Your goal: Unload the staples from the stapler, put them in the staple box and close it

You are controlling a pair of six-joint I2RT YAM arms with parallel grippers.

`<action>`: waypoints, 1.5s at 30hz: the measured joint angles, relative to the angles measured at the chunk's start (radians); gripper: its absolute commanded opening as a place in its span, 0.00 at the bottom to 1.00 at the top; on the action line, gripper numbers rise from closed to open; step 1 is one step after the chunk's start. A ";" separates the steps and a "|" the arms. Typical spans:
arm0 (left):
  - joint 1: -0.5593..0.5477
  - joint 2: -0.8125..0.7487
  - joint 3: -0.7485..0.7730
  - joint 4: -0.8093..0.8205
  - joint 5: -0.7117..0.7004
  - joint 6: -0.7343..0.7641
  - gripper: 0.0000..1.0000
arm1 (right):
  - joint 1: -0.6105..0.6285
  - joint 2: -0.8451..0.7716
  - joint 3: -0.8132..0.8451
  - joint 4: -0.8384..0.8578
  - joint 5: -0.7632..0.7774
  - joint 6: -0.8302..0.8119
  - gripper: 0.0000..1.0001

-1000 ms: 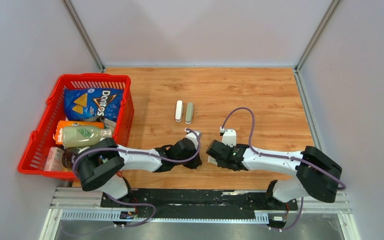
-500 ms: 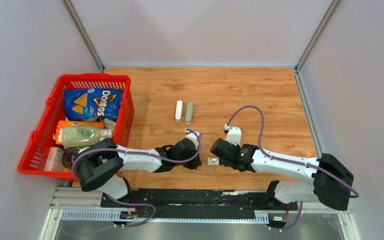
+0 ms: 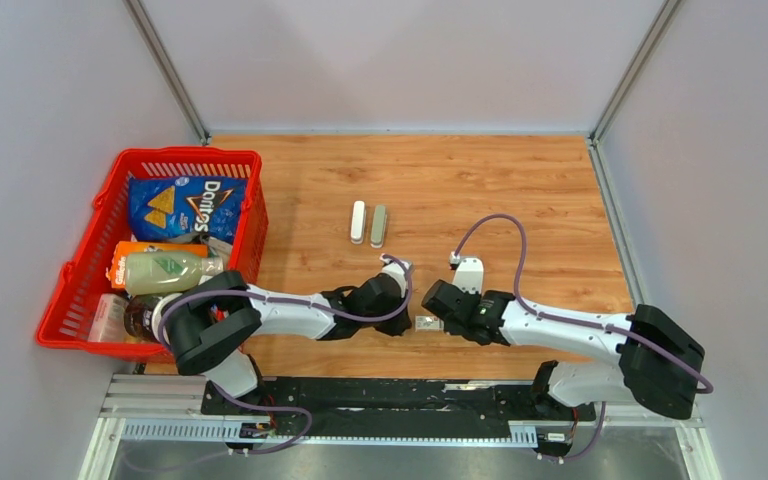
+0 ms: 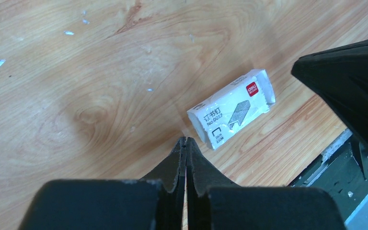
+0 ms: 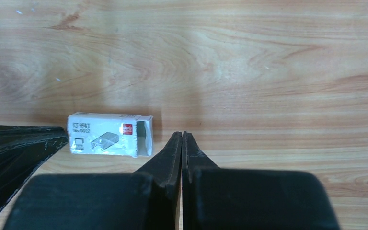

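A white stapler (image 3: 358, 222) and a grey stapler (image 3: 378, 225) lie side by side mid-table, far from both grippers. A small white staple box (image 3: 427, 322) lies near the front edge between the grippers. It also shows in the left wrist view (image 4: 231, 108) and in the right wrist view (image 5: 109, 134), its right end open. My left gripper (image 4: 183, 140) is shut, its tips just left of the box. My right gripper (image 5: 182, 134) is shut, just right of the box's open end. No loose staples show plainly. A faint pale sliver at the left tips cannot be identified.
A red basket (image 3: 108, 205) with a Doritos bag (image 3: 188, 207), a bottle and other packets stands at the left. The table's front edge and a black rail (image 3: 380, 395) lie near the grippers. Grey walls close in the back and sides.
My right gripper has pulled back to the right, uncovering the staple box on the table. My left gripper has shifted slightly right toward the box. The staplers have not moved.
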 measured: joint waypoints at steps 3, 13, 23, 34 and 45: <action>0.000 0.016 0.010 0.015 0.008 0.000 0.00 | -0.007 0.021 -0.017 0.019 -0.007 0.000 0.00; 0.000 0.035 0.024 0.024 0.017 0.000 0.00 | -0.011 0.100 -0.023 0.107 -0.051 -0.004 0.00; -0.001 0.046 0.031 0.031 0.019 0.000 0.00 | -0.011 0.128 -0.021 0.187 -0.068 -0.031 0.00; -0.001 0.054 0.036 0.038 0.020 0.000 0.00 | -0.010 0.138 -0.014 0.198 -0.072 -0.059 0.00; -0.002 0.041 0.036 0.016 0.009 0.003 0.00 | -0.004 0.125 -0.012 0.164 -0.060 -0.049 0.15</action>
